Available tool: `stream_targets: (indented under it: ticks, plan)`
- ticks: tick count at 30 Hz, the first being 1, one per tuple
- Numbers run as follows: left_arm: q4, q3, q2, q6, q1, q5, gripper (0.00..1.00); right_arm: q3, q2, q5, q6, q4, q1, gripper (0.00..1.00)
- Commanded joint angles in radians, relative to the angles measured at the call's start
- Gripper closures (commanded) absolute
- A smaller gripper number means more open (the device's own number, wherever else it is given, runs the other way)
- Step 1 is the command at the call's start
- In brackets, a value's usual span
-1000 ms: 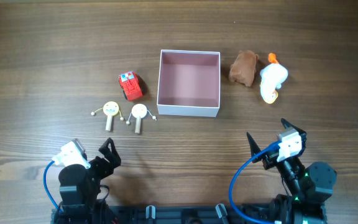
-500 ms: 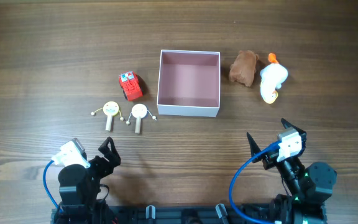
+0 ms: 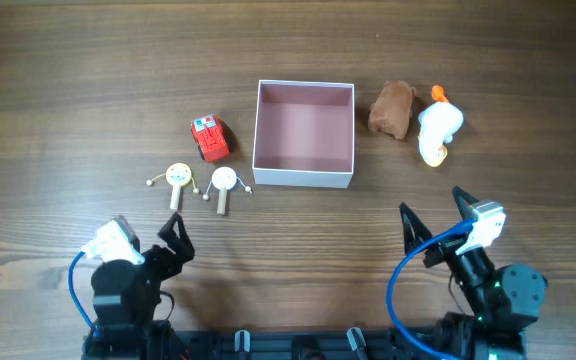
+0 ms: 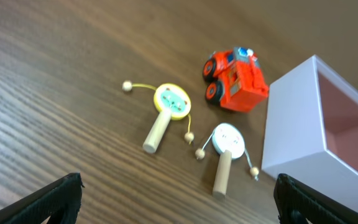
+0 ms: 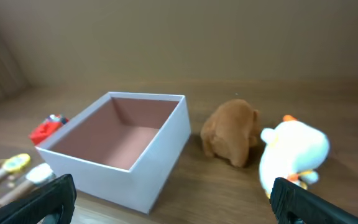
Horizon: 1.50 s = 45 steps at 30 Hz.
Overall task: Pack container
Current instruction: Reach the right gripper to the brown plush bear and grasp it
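The container (image 3: 304,178) is a square white box with a dusty-pink inside, empty, at mid-table; it also shows in the left wrist view (image 4: 294,124) and the right wrist view (image 5: 160,146). Left of it are a red toy truck (image 3: 209,138) and two small rattle drums with wooden handles (image 3: 178,182) (image 3: 223,187). Right of it are a brown plush (image 3: 392,108) and a white duck (image 3: 439,131). My left gripper (image 3: 168,243) is open and empty near the front edge, below the drums. My right gripper (image 3: 436,218) is open and empty, below the duck.
The wooden table (image 3: 88,80) runs across the whole view. Blue cables loop beside both arm bases at the front edge. The truck (image 4: 236,79) and the drums (image 4: 166,112) (image 4: 227,149) lie ahead of the left wrist; the plush (image 5: 232,130) and duck (image 5: 293,152) ahead of the right.
My right arm has risen a little and turned. The left arm moved slightly. No toy or the container has moved.
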Motion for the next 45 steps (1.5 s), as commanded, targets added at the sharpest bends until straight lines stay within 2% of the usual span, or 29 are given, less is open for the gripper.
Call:
stream_targets:
  ticks: [1,10,14,18,22,26,29,33,39,45]
  plan:
    - [0.019,0.095,0.162,0.062,-0.005,0.034,0.01,0.129,0.11,-0.028,0.09,-0.009,0.003,0.0]
    - [-0.016,0.444,0.661,0.202,-0.005,0.07,0.0,0.473,0.612,-0.027,0.077,-0.157,0.003,0.0]
    - [-0.079,0.646,0.853,0.206,-0.005,0.072,0.0,0.692,0.879,-0.027,0.034,-0.324,0.003,0.0]
    - [-0.137,0.817,1.006,0.251,-0.004,0.071,0.0,0.969,1.15,-0.003,-0.09,-0.579,0.003,0.0]
    - [-0.142,0.877,1.077,0.253,0.002,0.071,0.0,1.163,1.307,0.043,-0.136,-0.748,0.003,0.0]
    - [-0.132,0.878,1.102,0.253,0.014,0.071,0.0,1.225,1.379,-0.126,-0.031,-0.663,0.003,0.0]
    - [-0.132,0.877,1.108,0.253,0.015,0.071,0.0,1.225,1.394,-0.137,0.013,-0.565,0.016,0.0]
    - [-0.133,0.877,1.108,0.253,0.015,0.071,0.0,1.225,1.413,-0.027,0.092,-0.486,0.088,0.01]
    - [-0.133,0.877,1.108,0.253,0.015,0.071,0.0,1.225,1.52,0.323,0.211,-0.465,0.267,0.01]
    - [-0.133,0.877,1.108,0.253,0.015,0.071,0.0,1.225,1.679,0.34,0.282,-0.426,0.259,0.0]
